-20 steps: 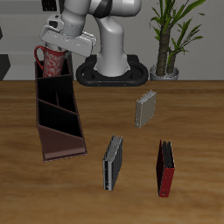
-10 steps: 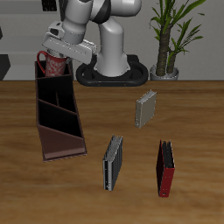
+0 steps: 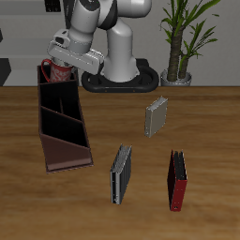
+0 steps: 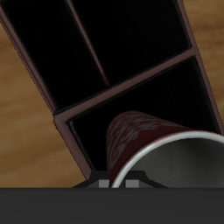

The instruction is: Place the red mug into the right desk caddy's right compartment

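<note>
Because the back compartment is the target, the tool point(image 3: 64, 58), apparently clamped on the red mug point(image 3: 58, 70), is holding it above the right desk caddy point(image 3: 62, 127) near the worktop's back edge.

The mug point(image 4: 144, 136) is red with pale speckles (grey-silver inside); the caddy point(image 3: 61, 127) is dark maroon-brown, and the counter point(image 3: 187, 131) is brown wood grain.
</note>
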Robot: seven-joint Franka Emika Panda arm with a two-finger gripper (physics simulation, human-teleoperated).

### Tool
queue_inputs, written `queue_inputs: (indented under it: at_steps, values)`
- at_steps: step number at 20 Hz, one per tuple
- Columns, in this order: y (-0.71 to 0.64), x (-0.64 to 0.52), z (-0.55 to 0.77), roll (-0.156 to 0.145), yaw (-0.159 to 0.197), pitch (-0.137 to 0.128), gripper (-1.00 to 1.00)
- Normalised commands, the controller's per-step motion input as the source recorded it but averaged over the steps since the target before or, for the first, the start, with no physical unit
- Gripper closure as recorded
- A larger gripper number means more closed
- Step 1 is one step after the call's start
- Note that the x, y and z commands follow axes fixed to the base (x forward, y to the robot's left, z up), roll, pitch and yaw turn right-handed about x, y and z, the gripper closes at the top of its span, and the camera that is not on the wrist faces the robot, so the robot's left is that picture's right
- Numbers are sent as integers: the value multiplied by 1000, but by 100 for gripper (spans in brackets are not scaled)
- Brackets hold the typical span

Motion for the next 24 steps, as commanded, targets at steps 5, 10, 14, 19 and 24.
queue_inputs:
  at_steps: [5, 10, 14, 19, 24]
  values:
    - [-53, 187, -171, -13, -28, 42, 100]
    - [-81, 141, -229, -9, -21, 41, 100]
    - [-13, 202, -159, -10, -33, 87, -100]
    - [-153, 160, -99, -14, -55, 43, -100]
    - [-3, 50, -20, 1, 2, -1, -100]
